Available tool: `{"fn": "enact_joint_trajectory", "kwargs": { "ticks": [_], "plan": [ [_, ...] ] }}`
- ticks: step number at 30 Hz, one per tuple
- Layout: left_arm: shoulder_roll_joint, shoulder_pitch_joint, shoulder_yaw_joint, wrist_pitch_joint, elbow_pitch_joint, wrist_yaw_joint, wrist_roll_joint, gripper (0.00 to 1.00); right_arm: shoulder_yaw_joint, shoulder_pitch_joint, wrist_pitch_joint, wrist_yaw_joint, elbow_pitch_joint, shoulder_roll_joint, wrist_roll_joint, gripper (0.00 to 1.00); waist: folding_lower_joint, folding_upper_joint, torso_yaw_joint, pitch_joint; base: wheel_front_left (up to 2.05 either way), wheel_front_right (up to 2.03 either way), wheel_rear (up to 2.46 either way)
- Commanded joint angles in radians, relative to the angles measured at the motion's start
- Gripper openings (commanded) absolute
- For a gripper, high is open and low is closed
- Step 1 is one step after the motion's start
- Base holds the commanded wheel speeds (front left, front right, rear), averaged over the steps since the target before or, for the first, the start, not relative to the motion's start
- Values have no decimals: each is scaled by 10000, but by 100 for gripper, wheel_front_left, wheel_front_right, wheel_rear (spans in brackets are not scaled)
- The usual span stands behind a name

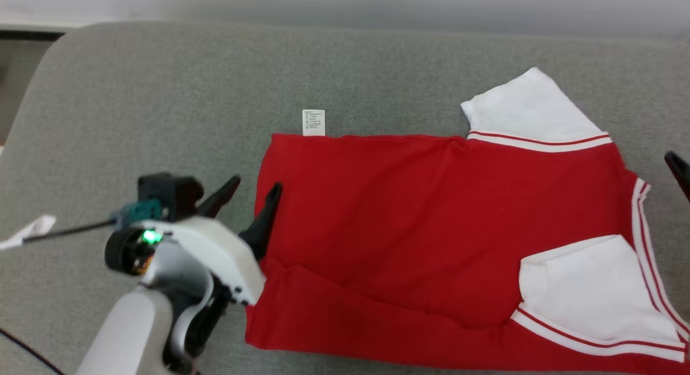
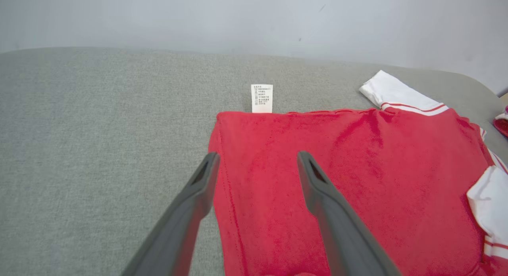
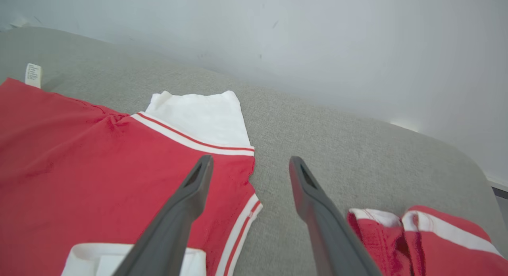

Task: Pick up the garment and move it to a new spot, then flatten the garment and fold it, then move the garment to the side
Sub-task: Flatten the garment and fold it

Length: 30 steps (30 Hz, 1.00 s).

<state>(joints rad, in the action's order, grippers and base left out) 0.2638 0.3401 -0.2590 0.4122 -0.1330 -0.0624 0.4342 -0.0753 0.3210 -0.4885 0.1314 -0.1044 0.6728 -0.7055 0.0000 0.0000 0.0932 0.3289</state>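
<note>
One red-and-white garment (image 1: 431,213), one label (image 1: 314,122), one red bundle (image 3: 436,248), left gripper (image 2: 258,155) and right gripper (image 3: 250,158) both wide, empty.

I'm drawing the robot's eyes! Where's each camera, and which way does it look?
Head view: from the head, down onto the red garment; left gripper and forearm show.
Left wrist view: from that wrist, along the open left gripper, over the garment's edge.
Right wrist view: from that wrist, along the open right gripper, toward a white sleeve.
Shared: all see the white label.
</note>
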Motion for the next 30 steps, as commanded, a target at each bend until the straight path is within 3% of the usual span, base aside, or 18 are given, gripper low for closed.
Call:
{"fn": "enact_joint_trajectory", "kwargs": {
  "ticks": [1, 6, 13, 20, 30],
  "plan": [
    [-148, 397, -62, -92, 276, -11, -118, 100, -167, 524, -177, -20, 225, -183, 180, 100, 0, 0, 511, 728, 0, 0, 0],
    [-917, 2449, -669, -401, 1932, 227, -406, 100, -1049, 3299, -746, -23, 1778, -521, 1116, 100, 0, 0, 1142, 1740, 0, 0, 0],
    [-1530, 4100, -1265, -791, 3422, 568, -679, 100, -1971, 5478, -847, -22, 3924, -765, 1659, 100, 0, 0, 1739, 2504, 0, 0, 0],
    [-1673, 4745, -1693, -594, 3995, 963, -593, 100, -2789, 6366, -934, -22, 5384, -952, 1476, 100, 0, 0, 1855, 2689, 0, 0, 0],
    [-1519, 5037, -1822, -33, 4199, 1211, -273, 100, -3808, 6762, -1271, 4, 5888, -1086, 644, 100, 0, 0, 1698, 2559, 0, 0, 0]
  ]
}}
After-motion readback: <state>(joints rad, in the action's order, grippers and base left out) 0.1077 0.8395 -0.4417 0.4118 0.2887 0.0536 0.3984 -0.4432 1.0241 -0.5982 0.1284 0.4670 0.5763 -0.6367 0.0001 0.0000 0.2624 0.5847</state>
